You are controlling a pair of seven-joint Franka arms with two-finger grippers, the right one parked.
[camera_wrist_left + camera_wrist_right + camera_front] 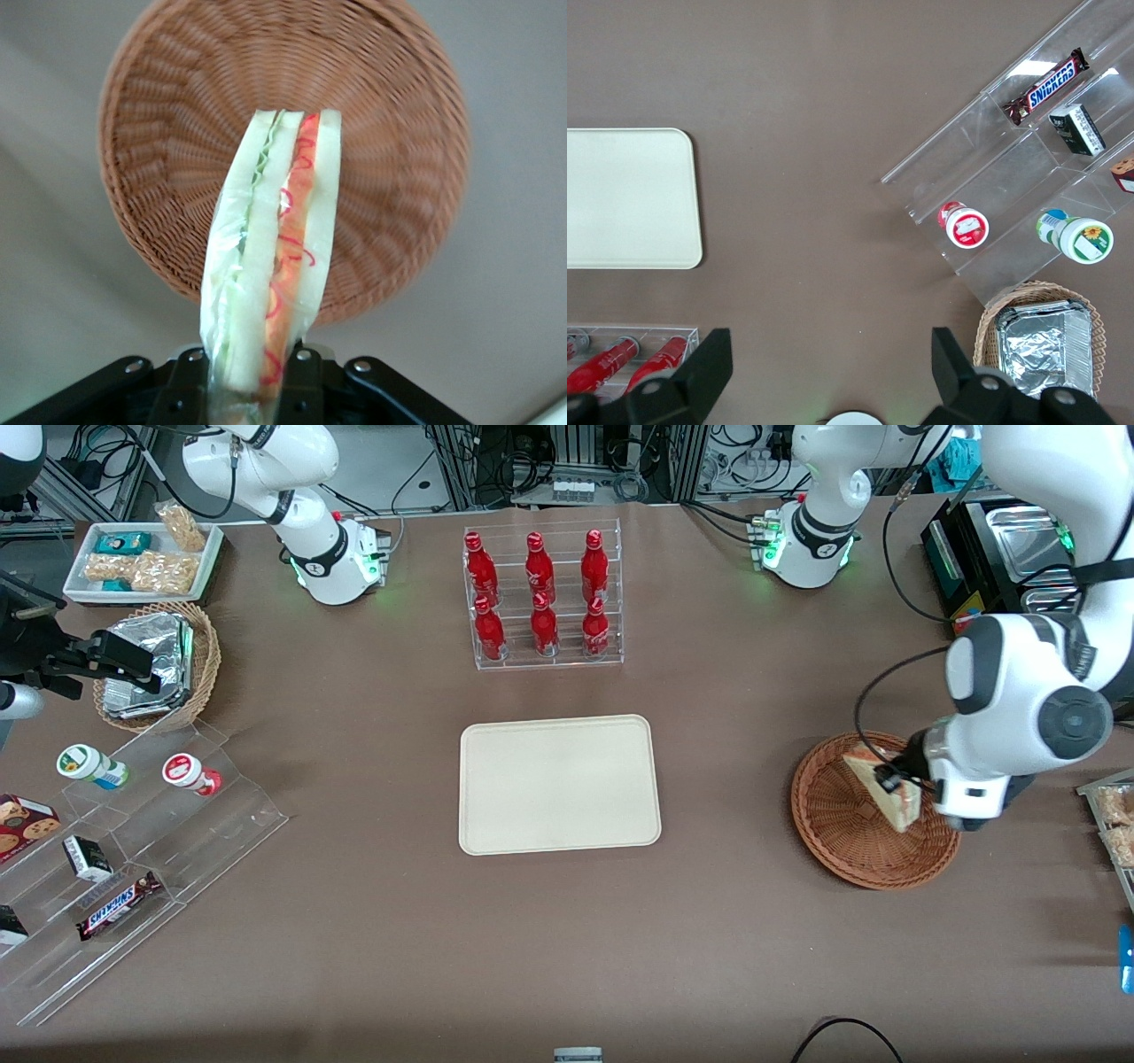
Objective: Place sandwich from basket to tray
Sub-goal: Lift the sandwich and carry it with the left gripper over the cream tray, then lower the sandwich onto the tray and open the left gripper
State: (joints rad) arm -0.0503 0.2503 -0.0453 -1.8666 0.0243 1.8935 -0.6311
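Gripper (252, 381), black, two-finger, left arm: closed on one end of the small triangular pale-bread sandwich (270, 257), above the shallow round reddish-brown wicker basket (168, 115). We judge the sandwich light, soft and crushable, best pinched gently across its bread faces. Destination, the flat cream-beige rectangular tray (559, 784), lies well apart.

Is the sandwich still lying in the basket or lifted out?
Lifted. The gripper is shut on the sandwich, holding it on edge above the basket, whose weave shows bare underneath. The tray is empty.

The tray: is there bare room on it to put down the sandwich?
Yes. The tray is bare from rim to rim. Bare table borders it on every side; the bottle rack stands farther from the camera. The gripper holds the sandwich above the basket, which holds nothing else.
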